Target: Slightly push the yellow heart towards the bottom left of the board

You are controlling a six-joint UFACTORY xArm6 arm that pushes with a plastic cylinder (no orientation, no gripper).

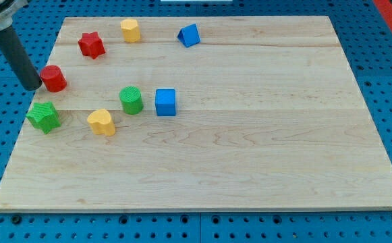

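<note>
1. Surroundings: a pale wooden board (249,155) lies on a blue perforated bench (384,40). A strip of red shows at the view's top right corner. A red patch at the left edge behind the arm and a pale object at the top edge are also visible.

2. Board surface: flat planks with the grain running left to right; two seams cross the upper half. Every block sits in the left half of the board.

3. Tool: the arm carries no gripper, so there are no jaws to report as wide, narrow or holding. It ends in a dark rod. Its tip (32,88) stands at the board's left edge, touching or just beside the red cylinder (54,78) on that block's left side.

4. Task block: the yellow heart (102,122) lies in the left part of the board, near mid-height. The green star (44,117) is to its left, the green cylinder (131,100) just up and right of it, and the blue cube (165,102) beyond that.

5. Other blocks: red star (91,44), yellow hexagon (130,30) and blue triangle (189,35) along the top edge.

6. Step in hand, as judged: approach. The tip is well apart from the heart and on the wrong side of it.

7. Next move calls for: placing the tip at the heart's upper right, in the narrow gap before the green cylinder, then a short stroke towards the bottom left corner.

8. Hazard: the route passes the red cylinder and green star; either could be knocked.
</note>
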